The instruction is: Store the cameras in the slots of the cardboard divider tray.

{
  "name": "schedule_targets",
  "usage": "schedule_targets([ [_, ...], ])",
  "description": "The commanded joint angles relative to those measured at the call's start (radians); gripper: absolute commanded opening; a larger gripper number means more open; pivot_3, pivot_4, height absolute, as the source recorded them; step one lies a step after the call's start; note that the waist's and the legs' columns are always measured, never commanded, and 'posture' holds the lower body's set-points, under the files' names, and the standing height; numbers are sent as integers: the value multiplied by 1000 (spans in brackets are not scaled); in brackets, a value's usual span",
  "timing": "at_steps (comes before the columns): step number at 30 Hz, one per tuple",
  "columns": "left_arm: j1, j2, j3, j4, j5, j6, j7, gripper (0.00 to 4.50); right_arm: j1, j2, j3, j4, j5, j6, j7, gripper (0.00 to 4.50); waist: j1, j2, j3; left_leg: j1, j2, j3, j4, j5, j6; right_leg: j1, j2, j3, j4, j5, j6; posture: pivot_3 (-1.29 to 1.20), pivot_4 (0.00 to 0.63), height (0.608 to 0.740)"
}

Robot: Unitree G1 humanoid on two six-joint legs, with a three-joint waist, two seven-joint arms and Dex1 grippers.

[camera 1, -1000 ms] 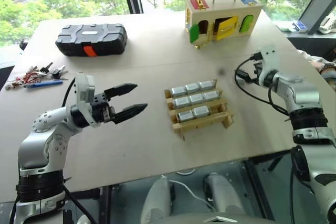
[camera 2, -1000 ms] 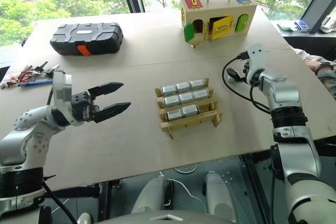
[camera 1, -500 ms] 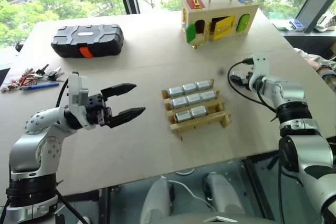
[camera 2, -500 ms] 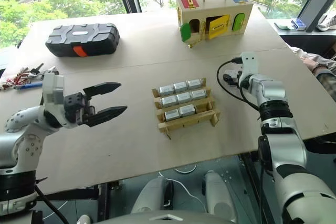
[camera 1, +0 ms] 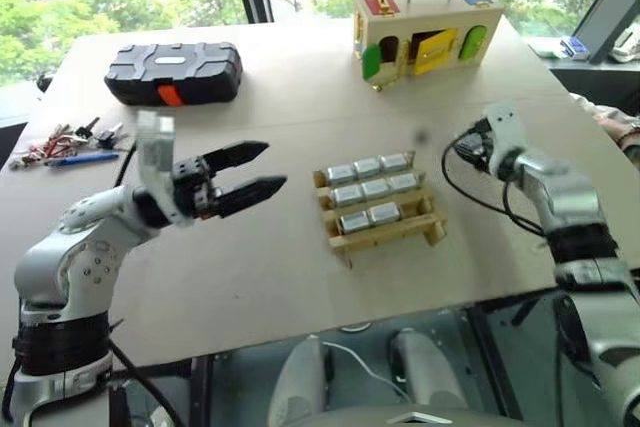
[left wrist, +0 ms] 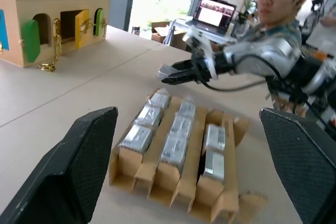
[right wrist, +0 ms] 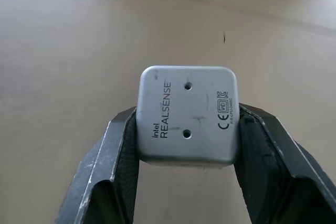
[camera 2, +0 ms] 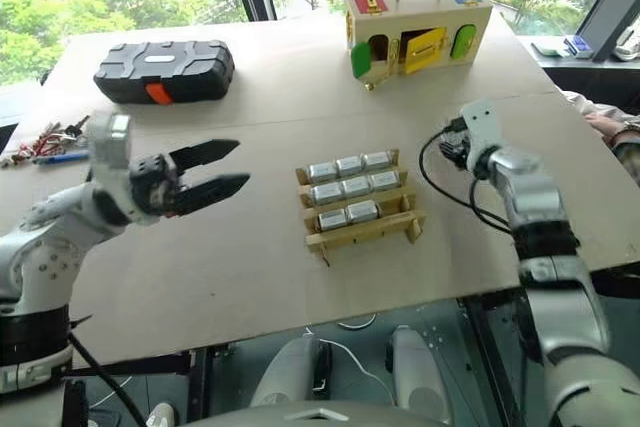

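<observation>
Eight cameras [camera 1: 366, 190] in cardboard divider tray [camera 1: 430, 230]; ninth slot empty. Right fingers [right wrist: 113, 166] clamp camera [right wrist: 187, 115]; left fingers [camera 1: 240, 154] wide.

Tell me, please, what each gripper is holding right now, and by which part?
The right gripper holds a camera by its two opposite short sides, fingers pinching it. The left gripper holds nothing.

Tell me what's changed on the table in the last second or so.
The right gripper still has its jaws shut on a camera, as it did a second ago. The left gripper has lifted slightly, jaws still open and empty. The cardboard divider tray keeps the same eight cameras, one near-row slot open. The wooden box, black case and keys haven't moved.
</observation>
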Motion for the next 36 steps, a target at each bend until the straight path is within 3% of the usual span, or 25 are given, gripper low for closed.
schedule_targets([
  [1, -190, -25, -48, 8, -247, 317, 308, 4500, 53, -105, 81, -448, -50, -203, 154, 1944, -10, 0, 0, 0, 0, 0, 0, 0, 0, 0, 0, 0, 0, 0, 0, 0, 150, 740],
  [6, -363, -139, -88, 141, -409, 458, 546, 4500, 58, -115, 133, -611, -87, -217, 192, 1944, -12, -1, -1, 7, 0, -3, 0, 0, 0, 4, 4, 1, 2, -2, 4, 0, 150, 740],
  [10, -421, -202, -112, 194, -423, 480, 616, 4500, 12, -72, 154, -655, -88, -193, 198, 1944, -8, -1, 0, 8, -1, 1, 1, 2, -2, 5, 4, 2, 4, -2, 2, 0, 150, 740],
  [21, -471, -217, -155, 211, -360, 494, 519, 4500, 6, -16, 174, -714, -84, -159, 223, 1944, -3, -1, 0, 5, -1, 1, 0, 2, -3, 3, 3, 1, 1, 1, -2, 0, 150, 740],
  [24, -468, -214, -172, 207, -328, 482, 482, 3691, 10, 0, 175, -726, -75, -142, 224, 1944, -2, -1, 0, 5, -2, 0, 0, 2, -3, 3, 3, 1, 1, 1, -2, 0, 150, 740],
  [30, -479, -208, -190, 205, -270, 465, 400, 887, 8, 26, 166, -762, -18, -66, 247, 1944, -3, -1, 0, 5, -2, 0, 0, 2, -3, 3, 3, 0, 2, 0, -2, 0, 150, 740],
  [35, -511, -191, -219, 207, -214, 456, 310, 848, 74, 5, 84, -800, 27, 6, 225, 4254, -2, -1, 0, 4, -2, -1, 0, 2, -3, 3, 3, -1, 2, 0, -1, 0, 150, 740],
  [36, -523, -191, -231, 207, -195, 449, 292, 848, 119, -20, 43, -817, 56, 29, 241, 4386, 2, -1, 0, 4, -2, -2, 0, 2, -3, 3, 3, -1, 1, 0, -2, 0, 150, 740],
])
